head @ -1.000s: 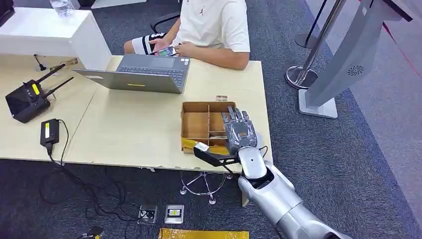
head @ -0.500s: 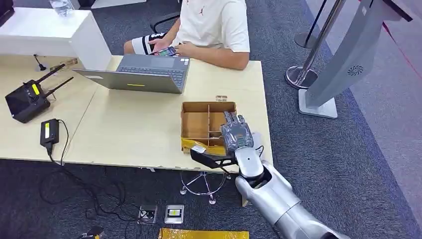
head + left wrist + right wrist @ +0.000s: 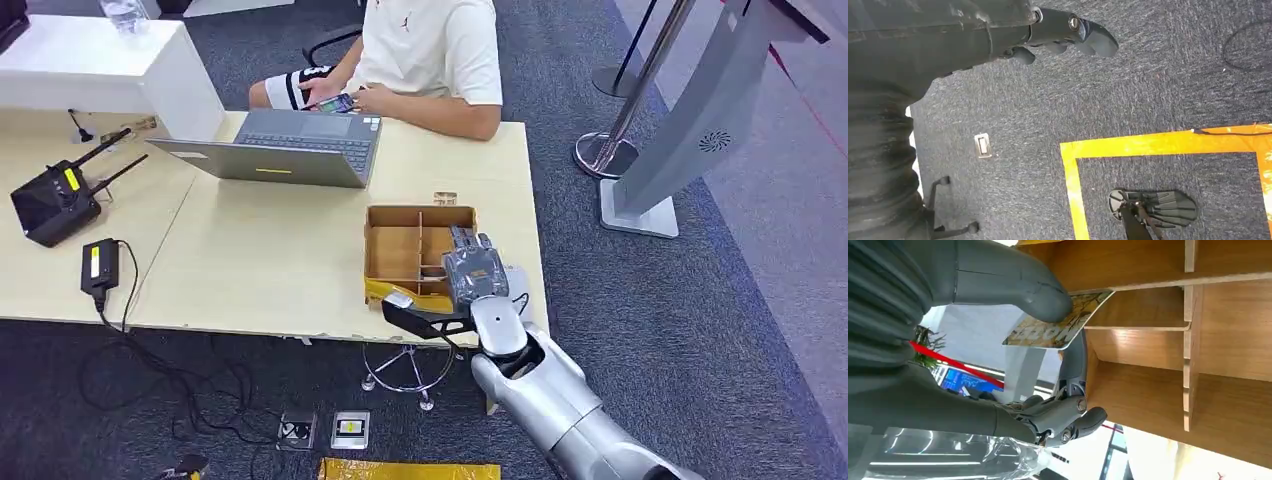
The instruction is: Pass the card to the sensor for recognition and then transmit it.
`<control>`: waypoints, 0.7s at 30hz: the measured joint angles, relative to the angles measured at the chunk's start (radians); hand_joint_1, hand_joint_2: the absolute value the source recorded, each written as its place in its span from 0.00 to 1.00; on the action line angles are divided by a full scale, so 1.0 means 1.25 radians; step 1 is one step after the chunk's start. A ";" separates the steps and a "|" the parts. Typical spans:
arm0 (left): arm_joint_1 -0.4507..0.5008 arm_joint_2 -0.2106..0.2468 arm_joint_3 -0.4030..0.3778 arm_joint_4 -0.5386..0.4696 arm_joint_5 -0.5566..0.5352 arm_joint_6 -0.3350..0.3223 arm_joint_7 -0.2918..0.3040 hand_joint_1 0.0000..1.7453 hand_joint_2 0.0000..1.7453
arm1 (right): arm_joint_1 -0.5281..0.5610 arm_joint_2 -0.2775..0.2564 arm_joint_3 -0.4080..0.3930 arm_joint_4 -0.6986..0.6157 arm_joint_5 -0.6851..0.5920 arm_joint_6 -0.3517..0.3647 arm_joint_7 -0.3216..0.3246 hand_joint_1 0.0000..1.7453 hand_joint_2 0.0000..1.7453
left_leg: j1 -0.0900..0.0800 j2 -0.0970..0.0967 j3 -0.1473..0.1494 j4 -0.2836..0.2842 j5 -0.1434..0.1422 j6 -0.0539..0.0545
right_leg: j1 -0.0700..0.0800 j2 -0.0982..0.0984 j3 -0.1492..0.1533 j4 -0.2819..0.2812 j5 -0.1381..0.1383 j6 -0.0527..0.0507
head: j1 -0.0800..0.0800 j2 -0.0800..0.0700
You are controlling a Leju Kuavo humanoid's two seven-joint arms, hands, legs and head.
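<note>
Right hand (image 3: 1013, 305) pinches card (image 3: 1058, 325), thumb on its face, over wooden divider box (image 3: 400, 250), frame centre | we judge card thin, stiff, slick: hold by one edge | left hand (image 3: 1058, 35) open, empty.

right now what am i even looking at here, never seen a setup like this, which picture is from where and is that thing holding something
This is a humanoid robot with two silver arms. The wide picture is its own head camera, looking down at a light wooden table. Its right robot hand reaches over a brown divided wooden box at the table's near edge.

The close-up with wooden walls comes from a camera at the right wrist. There the thick grey thumb presses on a printed card, pinching it beside the box's dividers, so the card is held.

The picture of dark carpet and yellow floor tape comes from the left wrist: the left robot hand hangs by the robot's side, holding nothing, fingers open.

Also on the table: a laptop, a black device with antennas, and a seated person across it.
</note>
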 joint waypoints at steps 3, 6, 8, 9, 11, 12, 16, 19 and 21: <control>0.000 0.000 0.000 0.000 0.002 0.002 0.000 0.00 1.00 | 0.000 0.000 0.002 0.000 0.001 -0.001 0.004 1.00 1.00 | 0.000 0.000 0.000 0.000 0.000 0.000 | 0.000 0.000 0.000 0.000 0.000 0.000 | 0.000 0.000; 0.000 0.000 0.001 0.000 0.002 0.003 0.000 0.00 1.00 | 0.000 -0.001 0.006 0.000 0.005 -0.014 0.009 1.00 1.00 | 0.000 0.000 0.000 0.000 0.000 0.000 | 0.000 0.000 0.000 0.000 0.000 0.000 | 0.000 0.000; 0.000 0.000 0.001 0.000 0.002 0.004 0.000 0.00 1.00 | 0.000 -0.002 0.009 -0.002 0.008 -0.035 0.016 1.00 1.00 | 0.000 0.000 0.000 0.000 0.000 0.000 | 0.000 0.001 0.000 0.000 0.000 0.000 | 0.000 0.000; 0.000 0.000 0.001 0.000 0.001 0.005 0.000 0.00 1.00 | 0.001 -0.002 0.009 -0.003 0.013 -0.049 0.018 1.00 1.00 | 0.000 0.000 0.000 0.000 0.000 0.000 | 0.000 0.001 0.000 0.000 0.000 0.000 | 0.000 0.000; 0.000 0.000 0.001 0.000 0.001 0.005 0.000 0.00 1.00 | 0.001 -0.003 0.009 -0.007 0.021 -0.073 0.021 1.00 1.00 | 0.000 0.001 0.000 0.000 0.000 0.000 | 0.000 0.001 0.000 0.000 0.000 0.000 | 0.000 0.000; 0.000 0.000 0.001 0.000 0.000 0.005 0.000 0.00 1.00 | 0.001 -0.004 0.009 -0.012 0.024 -0.084 0.024 1.00 1.00 | 0.000 0.001 0.000 0.000 0.000 0.000 | 0.000 0.001 0.000 0.000 0.000 0.000 | 0.000 0.000; 0.000 0.000 0.001 0.000 -0.004 0.007 0.000 0.00 1.00 | 0.006 -0.010 0.005 -0.043 0.046 -0.142 0.029 1.00 1.00 | 0.000 0.001 0.000 0.000 0.000 0.000 | 0.000 0.001 -0.001 0.000 0.000 0.000 | 0.000 0.000; 0.000 0.000 0.001 0.000 -0.007 0.008 0.000 0.00 1.00 | 0.007 -0.015 -0.004 -0.068 0.054 -0.172 0.031 1.00 1.00 | 0.000 0.001 0.000 0.000 0.000 0.000 | 0.000 0.001 -0.001 0.000 0.000 0.000 | 0.000 0.000; 0.001 0.000 0.001 0.000 -0.011 0.008 -0.001 0.00 1.00 | 0.013 -0.024 -0.017 -0.108 0.069 -0.205 0.031 1.00 1.00 | 0.000 0.001 0.000 0.000 0.000 0.000 | 0.000 0.001 0.000 0.000 0.000 0.000 | 0.000 0.000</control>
